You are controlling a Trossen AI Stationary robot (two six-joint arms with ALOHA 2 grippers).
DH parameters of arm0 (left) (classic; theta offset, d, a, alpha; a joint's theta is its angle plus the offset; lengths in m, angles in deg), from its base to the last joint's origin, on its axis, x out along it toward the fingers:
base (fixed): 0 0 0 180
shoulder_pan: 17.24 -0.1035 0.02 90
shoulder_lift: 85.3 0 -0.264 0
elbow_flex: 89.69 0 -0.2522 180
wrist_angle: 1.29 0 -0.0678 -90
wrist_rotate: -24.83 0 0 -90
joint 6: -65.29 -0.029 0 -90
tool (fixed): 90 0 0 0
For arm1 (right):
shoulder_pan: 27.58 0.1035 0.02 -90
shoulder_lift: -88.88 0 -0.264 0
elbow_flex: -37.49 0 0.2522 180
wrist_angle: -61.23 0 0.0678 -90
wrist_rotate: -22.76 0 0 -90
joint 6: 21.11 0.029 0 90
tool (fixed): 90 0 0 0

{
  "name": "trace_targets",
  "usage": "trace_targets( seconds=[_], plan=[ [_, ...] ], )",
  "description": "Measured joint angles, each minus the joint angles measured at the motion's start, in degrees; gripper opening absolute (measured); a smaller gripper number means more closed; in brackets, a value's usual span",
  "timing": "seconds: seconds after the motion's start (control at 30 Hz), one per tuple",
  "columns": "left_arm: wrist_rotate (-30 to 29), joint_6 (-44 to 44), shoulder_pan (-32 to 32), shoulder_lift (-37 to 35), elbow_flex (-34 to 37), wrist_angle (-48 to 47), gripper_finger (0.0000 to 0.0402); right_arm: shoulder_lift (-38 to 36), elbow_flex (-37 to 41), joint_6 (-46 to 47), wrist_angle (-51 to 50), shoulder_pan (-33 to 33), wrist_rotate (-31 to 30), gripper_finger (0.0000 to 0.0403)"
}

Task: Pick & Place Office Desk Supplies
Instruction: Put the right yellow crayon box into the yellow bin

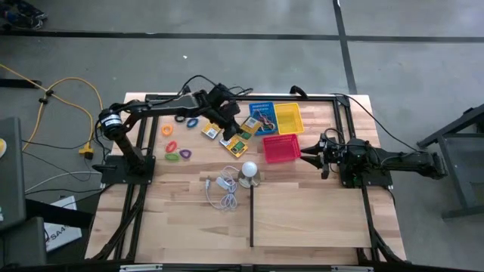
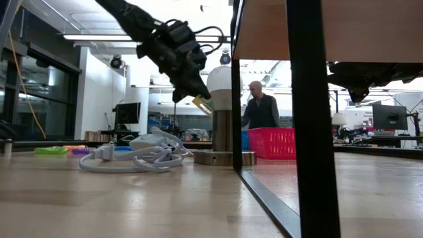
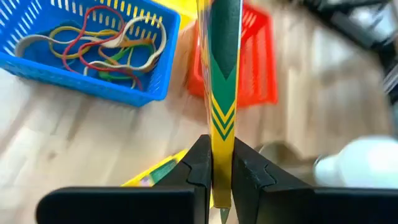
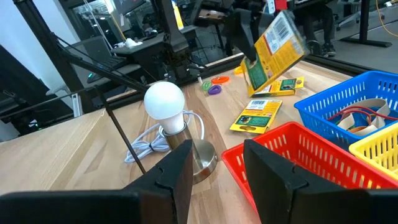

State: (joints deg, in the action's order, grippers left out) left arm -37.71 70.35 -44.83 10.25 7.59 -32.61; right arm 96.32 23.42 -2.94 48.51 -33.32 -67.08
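Left gripper (image 4: 250, 37) raised above the wooden desk (image 1: 302, 219), fingers (image 3: 200, 163) pinching a flat yellow-and-green rectangular packet (image 3: 221, 93) by one edge; packet clear of the surface. Two like packets (image 4: 256, 115) lie flat below. Blue plastic basket (image 3: 87, 53) holds tan, red and green rubber bands (image 3: 99, 43). Right gripper (image 1: 318, 153) waits just beside the red plastic basket (image 1: 280, 148), fingers spread, nothing between them.

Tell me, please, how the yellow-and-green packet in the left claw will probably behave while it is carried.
The packet looks thin and flat, so probably light. The left claw pinches only one edge, and it hangs tilted, so it may swing or slip. It stays straight in the grip, suggesting fairly stiff card.
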Motion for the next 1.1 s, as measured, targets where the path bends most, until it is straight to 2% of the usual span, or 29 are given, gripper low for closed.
trace_targets(
  seconds=[0.1, 0.3, 0.7, 0.87, 1.0, 1.1],
  plan=[
    [-3.91, -4.65, 1.49, 0.00, -3.24, -5.55, 0.0028, 0.00, 0.02, -0.01, 0.00, 0.02, 0.00, 0.0130],
    [-8.50, -10.23, 3.77, 0.00, -7.63, -9.74, 0.0029, 0.00, 0.01, 0.01, 0.00, 0.01, 0.00, 0.0130],
    [-9.69, -16.22, 7.86, 0.00, -15.13, -16.53, 0.0029, 0.00, 0.02, 0.01, 0.00, 0.02, 0.01, 0.0130],
    [-9.81, -17.11, 9.68, 0.00, -15.90, -16.98, 0.0029, 0.00, 0.02, 0.00, 0.00, 0.02, -0.06, 0.0130],
    [-9.77, -17.13, 10.99, 0.00, -15.97, -16.94, 0.0029, 0.00, 0.00, 0.01, 0.83, 0.00, -3.49, 0.0130],
    [-9.76, -17.13, 11.54, 0.00, -15.97, -16.92, 0.0029, 0.00, 0.01, 0.01, 0.93, 0.01, -3.55, 0.0130]
  ],
)
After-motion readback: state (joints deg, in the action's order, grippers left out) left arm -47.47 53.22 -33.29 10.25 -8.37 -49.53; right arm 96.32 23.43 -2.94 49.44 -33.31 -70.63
